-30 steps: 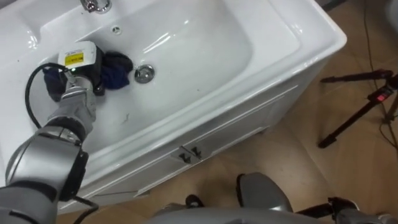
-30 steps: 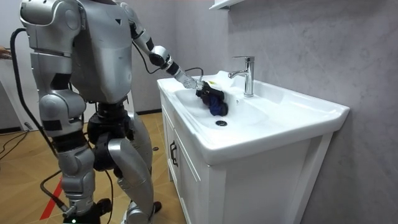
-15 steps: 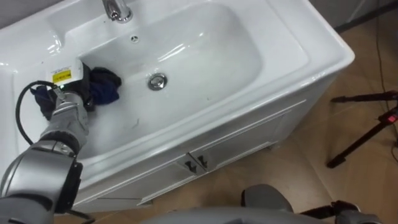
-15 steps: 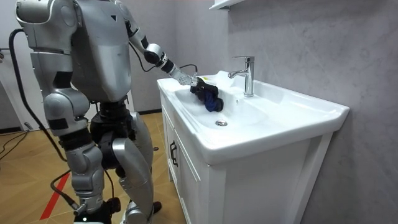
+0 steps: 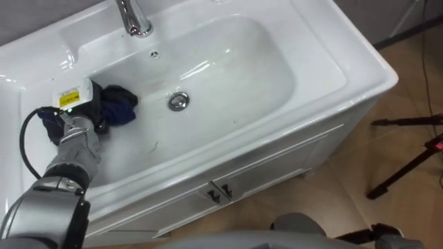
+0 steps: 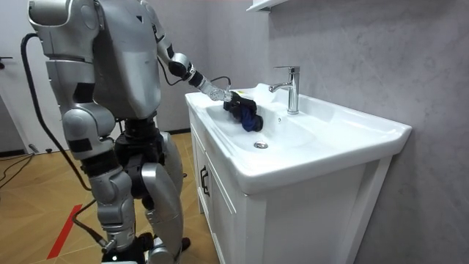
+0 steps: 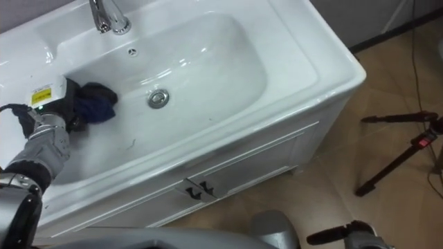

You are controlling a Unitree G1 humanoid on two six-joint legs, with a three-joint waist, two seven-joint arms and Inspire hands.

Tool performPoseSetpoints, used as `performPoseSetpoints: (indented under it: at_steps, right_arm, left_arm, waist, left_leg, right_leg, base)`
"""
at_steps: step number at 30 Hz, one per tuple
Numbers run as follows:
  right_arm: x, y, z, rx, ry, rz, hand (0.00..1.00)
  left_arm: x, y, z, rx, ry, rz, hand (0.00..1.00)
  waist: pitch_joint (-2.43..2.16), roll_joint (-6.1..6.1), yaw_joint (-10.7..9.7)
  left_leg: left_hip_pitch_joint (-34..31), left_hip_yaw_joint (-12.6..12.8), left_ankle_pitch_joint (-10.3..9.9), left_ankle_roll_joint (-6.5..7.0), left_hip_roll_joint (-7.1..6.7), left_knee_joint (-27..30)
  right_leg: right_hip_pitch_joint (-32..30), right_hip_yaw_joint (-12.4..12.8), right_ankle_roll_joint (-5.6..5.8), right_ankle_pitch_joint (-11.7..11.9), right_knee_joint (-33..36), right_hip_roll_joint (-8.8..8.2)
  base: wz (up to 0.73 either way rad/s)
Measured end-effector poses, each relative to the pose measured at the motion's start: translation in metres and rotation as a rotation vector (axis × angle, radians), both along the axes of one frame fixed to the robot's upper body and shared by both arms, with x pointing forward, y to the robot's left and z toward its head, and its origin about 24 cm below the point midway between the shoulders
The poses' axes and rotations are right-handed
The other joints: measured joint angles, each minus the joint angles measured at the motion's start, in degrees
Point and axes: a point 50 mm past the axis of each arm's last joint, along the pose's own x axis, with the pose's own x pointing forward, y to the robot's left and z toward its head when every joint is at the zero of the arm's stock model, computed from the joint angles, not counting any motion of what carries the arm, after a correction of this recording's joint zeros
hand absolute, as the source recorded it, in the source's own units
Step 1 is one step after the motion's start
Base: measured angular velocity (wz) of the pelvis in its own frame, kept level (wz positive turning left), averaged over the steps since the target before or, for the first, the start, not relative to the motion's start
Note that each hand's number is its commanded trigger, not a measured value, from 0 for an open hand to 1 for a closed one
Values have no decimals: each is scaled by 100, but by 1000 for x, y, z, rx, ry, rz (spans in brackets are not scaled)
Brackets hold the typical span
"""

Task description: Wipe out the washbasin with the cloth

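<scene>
I stand at a white basin (image 5: 235,76) set in a vanity, with a chrome tap (image 5: 133,17) at its back and a round drain (image 5: 178,102) in the middle. A dark blue cloth (image 5: 119,107) lies bunched against the bowl's left slope, well left of the drain. My left hand (image 5: 77,114) reaches in from the lower left, its dark fingers curled into the cloth. In the room view the same arm stretches over the rim to the cloth (image 6: 249,116), with the hand (image 6: 224,95) just behind it.
Below the basin are white cabinet doors with small dark handles (image 5: 218,194). A black tripod (image 5: 408,155) stands on the wooden floor to the right. A grey wall runs behind the tap (image 6: 292,88).
My left hand has dragged the cloth away from the drain, up the bowl's left side. My head view has shifted too, so the tap now shows more fully.
</scene>
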Motion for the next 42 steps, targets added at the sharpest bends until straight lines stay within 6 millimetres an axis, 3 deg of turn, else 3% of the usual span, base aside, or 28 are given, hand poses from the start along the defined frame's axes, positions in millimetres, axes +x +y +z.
performPoseSetpoints:
  at_steps: [13, 27, 33, 42]
  right_arm:
    - [7, 6, 0, 17, -107, -2, 0]
    - [-2, 32, -10, 110, -168, -98, 0]
    - [4, 44, -11, 154, -196, -106, 0]
    - [7, 51, -12, 170, -209, -75, 0]
  left_arm:
    - [-1, -36, -14, -303, -45, 86, 100]
    - [-15, -79, -28, -872, -88, 228, 100]
    - [-16, -92, -26, -953, -84, 186, 100]
    - [-18, -111, -24, -1009, -77, 139, 100]
  waist:
    - [25, -102, 12]
    - [25, -193, 164]
    - [17, -305, 197]
    - [33, -329, 288]
  left_leg:
    - [262, -315, 7, -13, -93, -129]
    - [377, -433, 6, -11, -161, -237]
    - [379, -469, 6, -11, -204, -294]
    - [459, -487, 6, -11, -233, -319]
  right_leg:
    - [489, -305, 69, -32, -317, -82]
    - [856, -559, 127, 9, -684, -118]
    - [900, -679, 141, -16, -722, -157]
    - [1075, -695, 147, -6, -886, -166]
  base:
    - [15]
    - [11]
    - [9]
    - [2]
